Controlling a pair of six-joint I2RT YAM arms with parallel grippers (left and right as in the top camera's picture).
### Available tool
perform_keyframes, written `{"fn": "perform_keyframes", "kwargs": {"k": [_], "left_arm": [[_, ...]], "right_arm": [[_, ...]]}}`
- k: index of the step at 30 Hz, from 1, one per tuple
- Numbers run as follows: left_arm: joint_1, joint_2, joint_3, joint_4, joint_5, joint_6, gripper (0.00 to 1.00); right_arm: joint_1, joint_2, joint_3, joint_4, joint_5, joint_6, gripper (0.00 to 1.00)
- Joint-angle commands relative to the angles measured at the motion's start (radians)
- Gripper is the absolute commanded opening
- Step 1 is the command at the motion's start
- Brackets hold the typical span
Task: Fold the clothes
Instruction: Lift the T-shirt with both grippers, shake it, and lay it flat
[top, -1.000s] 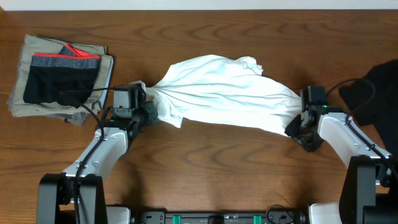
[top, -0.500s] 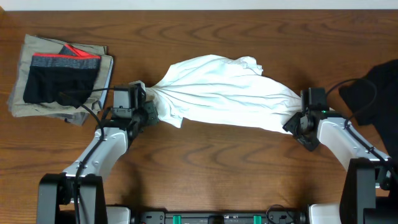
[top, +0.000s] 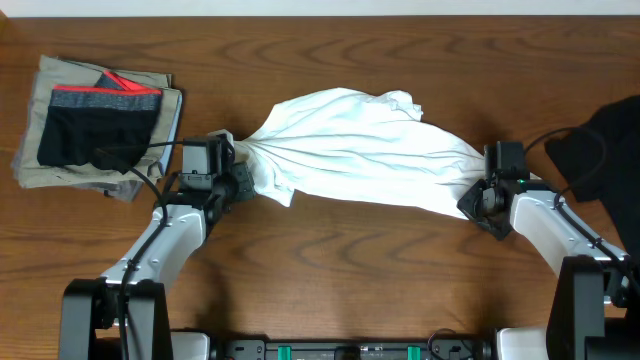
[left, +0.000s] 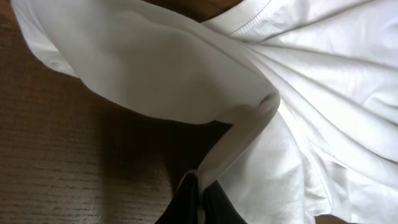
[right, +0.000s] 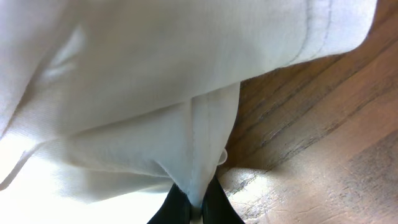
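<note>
A white T-shirt (top: 350, 150) lies bunched and stretched across the middle of the wooden table, pulled between both arms. My left gripper (top: 238, 170) is shut on the shirt's left end; in the left wrist view its dark fingertips (left: 198, 199) pinch a fold of white T-shirt cloth (left: 249, 93). My right gripper (top: 475, 200) is shut on the shirt's right end; in the right wrist view a white T-shirt hem (right: 205, 143) runs down between the gripper (right: 196, 208) tips. A black garment (top: 605, 150) lies at the table's right edge.
A stack of khaki-grey folded pieces (top: 45, 165) sits at the far left, topped by black shorts with a red-and-grey waistband (top: 100, 120). A cable runs from the right arm over the black garment. Bare wood (top: 350, 270) lies in front of the shirt.
My right gripper was open beside the shirt's right end and has closed on it. The left gripper and the shirt's left end have not moved.
</note>
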Motion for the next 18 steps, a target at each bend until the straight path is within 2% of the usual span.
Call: {"fn": "perform_keyframes", "kwargs": {"k": [1, 7, 18], "left_arm": [[0.000, -0.024, 0.025, -0.014, -0.001, -0.003, 0.06], [0.000, -0.166, 0.025, -0.126, -0.002, -0.002, 0.06], [0.000, -0.630, 0.025, -0.397, -0.002, -0.006, 0.06]], "right_arm": [[-0.016, -0.002, -0.029, -0.013, 0.032, 0.017, 0.01], [-0.023, -0.125, -0.005, -0.086, 0.088, 0.017, 0.01], [-0.063, -0.435, 0.068, -0.288, 0.097, 0.011, 0.01]]}}
